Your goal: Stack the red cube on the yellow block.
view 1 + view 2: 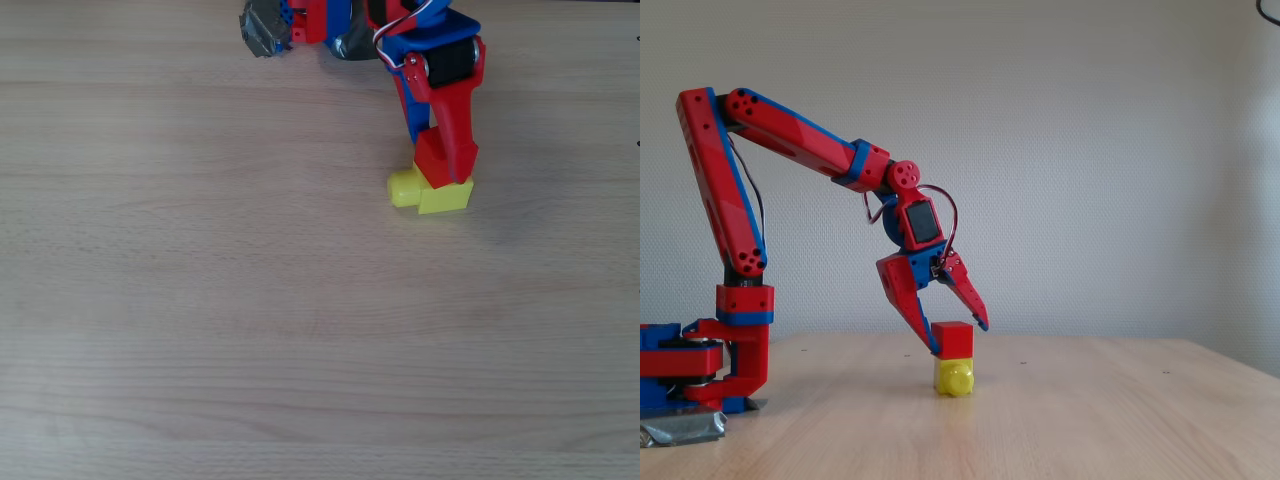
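While the pincer stands spread above the bench, the red cube sits atop the yellow block.

A pale wood-grain surface runs to every edge in the overhead view. Behind its far edge in the fixed view stands a plain, finely textured off-white wall, evenly and softly lit.

Red/blue arm w/ black cables
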`<action>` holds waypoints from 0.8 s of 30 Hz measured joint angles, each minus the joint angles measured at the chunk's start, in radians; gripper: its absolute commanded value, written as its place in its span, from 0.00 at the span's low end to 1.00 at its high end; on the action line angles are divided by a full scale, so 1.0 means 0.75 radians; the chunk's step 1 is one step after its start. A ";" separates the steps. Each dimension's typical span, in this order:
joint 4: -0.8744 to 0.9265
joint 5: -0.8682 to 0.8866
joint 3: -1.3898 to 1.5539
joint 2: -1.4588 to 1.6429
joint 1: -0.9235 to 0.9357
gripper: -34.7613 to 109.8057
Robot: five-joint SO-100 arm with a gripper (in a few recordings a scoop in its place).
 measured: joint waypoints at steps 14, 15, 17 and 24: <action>0.245 -0.029 0.119 0.763 0.319 0.27; 0.256 -0.047 0.174 0.857 0.340 0.26; 0.282 -0.078 0.325 1.037 0.378 0.25; 0.376 -0.247 0.845 1.573 0.544 0.25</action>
